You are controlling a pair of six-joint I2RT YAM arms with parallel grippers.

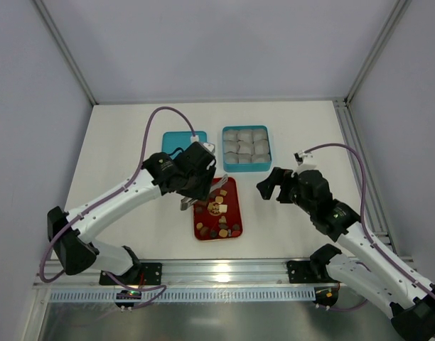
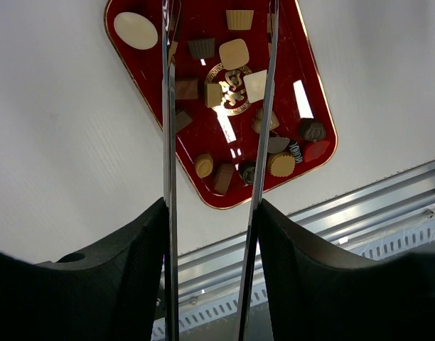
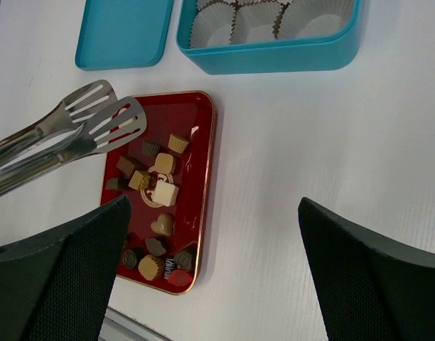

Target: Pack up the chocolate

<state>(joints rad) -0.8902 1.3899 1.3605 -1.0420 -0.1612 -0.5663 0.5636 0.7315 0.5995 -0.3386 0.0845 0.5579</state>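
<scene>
**While tongs hang over the tray, chocolate lies loose on it**

As far as my feeds show, the chocolate lies on the red tray. It is strung along the tray's long axis, from the end by the rail to the end facing the blue box. Single pieces face every which way. A gold emblem sits mid-tray with ringed lettering I cannot read, and pieces cover part of it.

My left gripper is clamped on the tongs. Their arms run lengthwise above the tray, blades parted over its box end. The tips are cut off in the left wrist view, and I cannot tell whether they touch anything. My right gripper hangs right of the tray, jaws spread wide and empty.

Beyond the tray stands the box, its paper cups partly out of frame, with a lid beside it.
</scene>
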